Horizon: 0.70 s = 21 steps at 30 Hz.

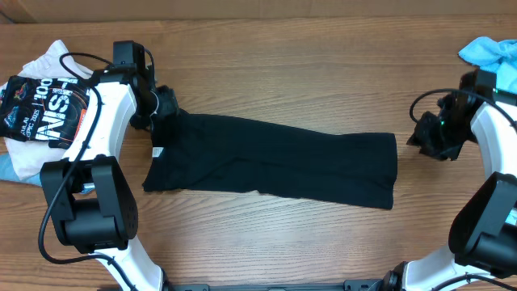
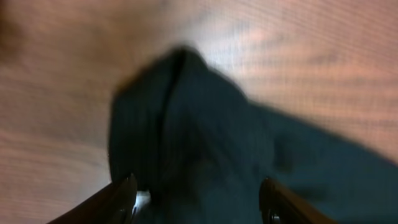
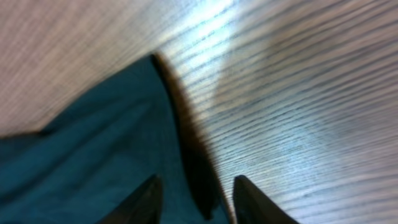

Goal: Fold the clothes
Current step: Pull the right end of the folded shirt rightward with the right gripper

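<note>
Closest under the overhead camera are my two arms, one at each end of the black shirt (image 1: pixel 275 162), which lies flat as a long band across the middle of the surface (image 1: pixel 283 56). My left fingers (image 1: pixel 164 105) sit at its upper left corner, above the white neck label (image 1: pixel 156 151). My right fingers (image 1: pixel 426 133) hang just off its right edge, not touching. I judge I am placed to take both ends for a fold. Bare wood runs above and below the band. A printed garment (image 1: pixel 44 109) crowds the far left, and a light blue shirt (image 1: pixel 493 52) the far right corner.

From the left wrist, my left fingers (image 2: pixel 121 198) stand wide, straddling a bunched corner of the black shirt (image 2: pixel 205 137) and holding nothing.

From the right wrist, my right fingers (image 3: pixel 146 199) are parted and empty. The black shirt (image 3: pixel 93 143) has its edge running under the gap, with open wood beside it.
</note>
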Tool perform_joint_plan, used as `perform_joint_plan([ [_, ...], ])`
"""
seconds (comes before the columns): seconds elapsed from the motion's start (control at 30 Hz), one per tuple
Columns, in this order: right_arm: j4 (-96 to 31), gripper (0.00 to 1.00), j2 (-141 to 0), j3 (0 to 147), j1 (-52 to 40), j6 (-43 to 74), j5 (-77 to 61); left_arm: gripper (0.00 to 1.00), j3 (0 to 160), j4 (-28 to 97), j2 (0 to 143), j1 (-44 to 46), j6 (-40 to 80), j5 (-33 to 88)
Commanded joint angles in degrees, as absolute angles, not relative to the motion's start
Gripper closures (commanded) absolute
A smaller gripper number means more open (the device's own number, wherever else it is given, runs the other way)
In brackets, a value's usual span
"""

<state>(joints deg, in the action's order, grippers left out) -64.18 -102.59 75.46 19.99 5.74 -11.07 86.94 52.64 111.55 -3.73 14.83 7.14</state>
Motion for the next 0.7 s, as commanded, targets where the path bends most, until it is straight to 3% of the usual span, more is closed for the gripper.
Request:
perform_joint_plan([
  [0.0,-62.06,0.44,-102.61,70.74,20.05,2.50,-14.55,0.33,88.23,56.95,111.66,-2.92,15.42,10.59],
  [0.07,-60.14,0.29,-102.61,67.99,19.94,2.50,-15.40,0.33,88.23,58.61,111.66,-2.92,15.44,10.59],
  [0.17,-57.84,0.19,-102.65,64.53,19.94,2.52,-17.37,0.34,88.23,60.07,111.66,-2.61,15.42,10.55],
  [0.43,-53.76,0.19,-102.65,59.44,19.94,3.18,-18.98,0.34,88.23,61.84,111.66,-1.69,15.42,10.57],
  [0.67,-49.58,0.26,-102.65,56.18,19.94,3.18,-23.62,0.32,88.23,64.29,111.66,-1.02,15.42,10.57],
])
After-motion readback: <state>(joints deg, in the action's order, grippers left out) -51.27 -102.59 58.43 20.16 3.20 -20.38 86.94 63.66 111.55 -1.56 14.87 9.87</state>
